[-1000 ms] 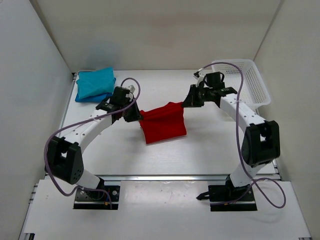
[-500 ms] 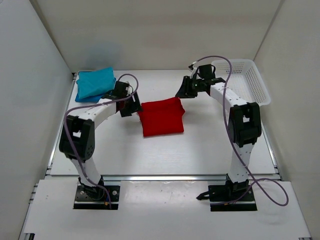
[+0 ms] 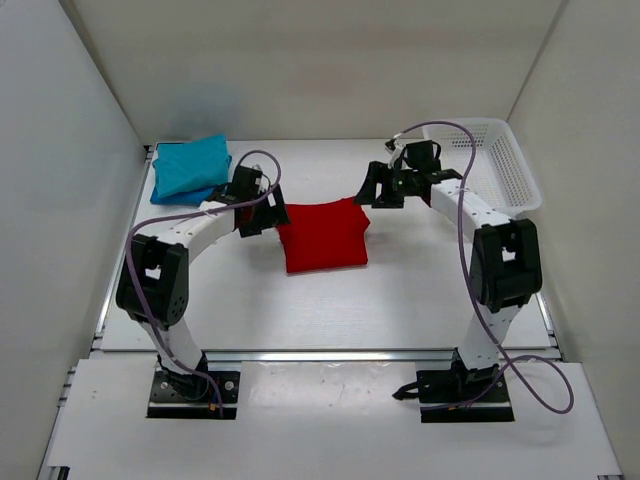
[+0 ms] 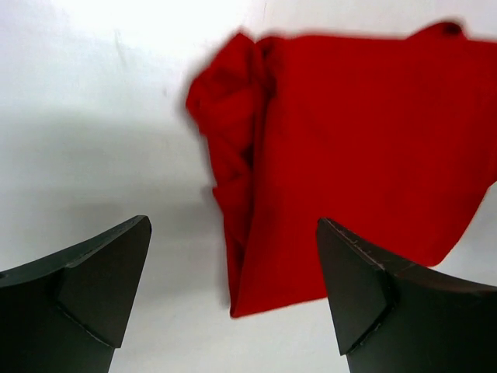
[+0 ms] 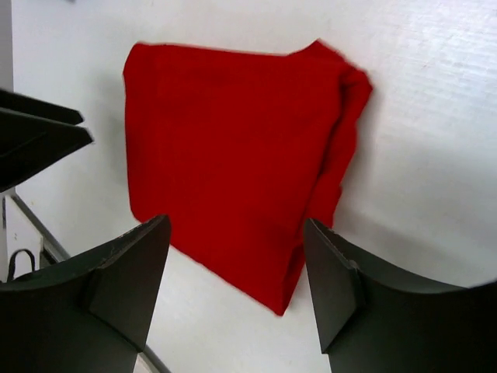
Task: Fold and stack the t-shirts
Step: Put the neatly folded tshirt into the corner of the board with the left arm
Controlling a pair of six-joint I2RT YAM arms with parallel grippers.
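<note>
Both claws stand with jaws apart and nothing between them. The left gripper (image 3: 264, 216) hangs over the left far corner of the red t-shirt (image 3: 322, 236), and the right gripper (image 3: 371, 192) over its right far corner. In the left wrist view, the left gripper (image 4: 231, 225) is spread wide above the cloth. In the right wrist view, the right gripper (image 5: 237, 224) is also parted, though somewhat less.

The red t-shirt (image 4: 365, 148) lies folded flat on the white table (image 3: 420, 300), about midway between the two arms. It forms a nearly square packet, slightly wider across than deep, so its long axis runs from one arm to the other. Its left edge is bunched and its right edge (image 5: 342, 132) is rolled over.

Well apart from it, in the far left corner, lies the teal t-shirt (image 3: 190, 163). A darker blue edge (image 3: 197, 194) shows under its near side, likely the blue t-shirt beneath.

The red packet probably belongs on that pile, up and to the left of it. The left arm is the nearer one, as its claw sits between packet and pile.

By count there are one red shirt, one teal shirt, one blue edge, two claws, and one white mesh basket (image 3: 505, 170) at the far right.
</note>
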